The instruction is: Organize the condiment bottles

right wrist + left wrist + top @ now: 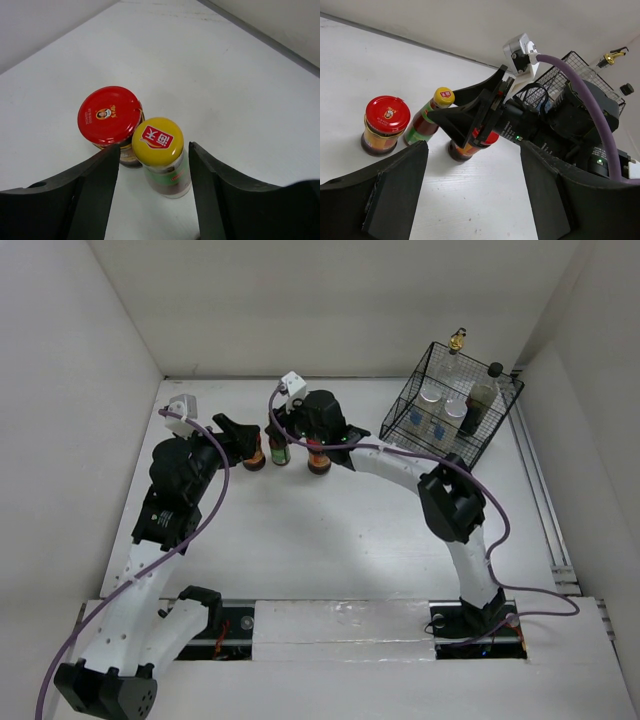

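Top view: right hand (316, 445) sits over the bottle row (279, 452) upper centre, wire basket (403, 400) upper right. Left wrist: left hand (472, 155) open, empty. Right wrist: fingers (90, 200) apart, gripping nothing. I'd centre on the yellow-capped bottle (159, 142), avoiding the red-lidded jar (108, 116), before closing.

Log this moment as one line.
left hand open, empty | right hand open by right jar | yellow-capped bottle between it and left jar | basket: four bottles

Left arm (175, 490) and right arm (452, 502) reach forward, jaws parted.
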You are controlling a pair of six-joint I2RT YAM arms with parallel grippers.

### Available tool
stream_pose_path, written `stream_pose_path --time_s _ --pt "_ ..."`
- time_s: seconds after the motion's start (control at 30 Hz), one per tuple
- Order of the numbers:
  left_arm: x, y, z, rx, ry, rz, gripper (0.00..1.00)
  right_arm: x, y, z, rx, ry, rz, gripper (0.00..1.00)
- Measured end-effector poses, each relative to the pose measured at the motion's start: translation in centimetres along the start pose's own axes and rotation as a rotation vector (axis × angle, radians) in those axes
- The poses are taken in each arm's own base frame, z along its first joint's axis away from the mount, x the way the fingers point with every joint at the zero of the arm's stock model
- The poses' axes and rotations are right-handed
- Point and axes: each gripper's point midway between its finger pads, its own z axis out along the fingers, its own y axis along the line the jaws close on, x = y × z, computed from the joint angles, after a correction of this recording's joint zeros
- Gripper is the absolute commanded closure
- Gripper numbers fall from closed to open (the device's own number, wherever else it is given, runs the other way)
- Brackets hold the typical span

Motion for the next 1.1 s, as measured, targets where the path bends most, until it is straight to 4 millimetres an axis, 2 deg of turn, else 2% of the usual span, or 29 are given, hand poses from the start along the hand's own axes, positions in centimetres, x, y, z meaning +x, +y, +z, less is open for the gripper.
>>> stream_pose_path --time_s 0.03,0.13,0.2,0.37,0.53,0.63,0.7,0.8,0.87,0.93,1.0,1.1 --pt "0.0 0.0 0.0 0.0 0.002 0.0 0.3 -0.1 0.1 0.2 -0.003 -0.01 0.001 0.4" --pt "0.1 0.0 0.1 0.001 0.004 0.0 0.3 0.1 0.2 0.9 -0.008 -0.03 0.017 0.6" --pt "0.1 0.0 0.1 0.002 0.005 0.0 0.3 -0.1 0.0 1.3 -0.004 -0.054 0.02 0.69" --pt "0.2 0.0 0.1 0.001 0.007 0.0 0.3 -0.1 0.3 0.9 -0.014 -0.084 0.064 0.75" --pt "0.2 0.0 0.1 0.001 0.007 0.0 0.3 -0.3 0.8 -3.1 -0.01 -0.065 0.103 0.76" --pt "0.2 0.0 0.1 0.002 0.008 0.0 0.3 -2.6 1.0 -6.8 0.004 -0.093 0.112 0.77" --pt "0.2 0.0 0.1 0.005 0.009 0.0 0.3 -5.5 0.7 -9.6 0.021 -0.149 0.112 0.77" --pt "0.3 -0.2 0.1 0.012 0.013 0.0 0.3 -10.9 -0.8 -15.2 0.071 -0.279 0.115 0.78" --pt "0.3 -0.3 0.1 0.017 0.016 0.0 0.3 -14.1 -2.8 -19.4 0.147 -0.377 0.12 0.78" --pt "0.4 -0.4 0.1 0.023 0.019 0.0 0.3 -16.2 -5.7 -23.8 0.269 -0.46 0.13 0.79" --pt "0.4 -0.4 0.1 0.026 0.021 0.0 0.3 -17.3 -8.5 -28.0 0.4 -0.52 0.145 0.79" --pt "0.5 -0.6 0.1 0.034 0.026 0.0 0.3 -17.2 -13.0 -33.4 0.614 -0.563 0.168 0.79"
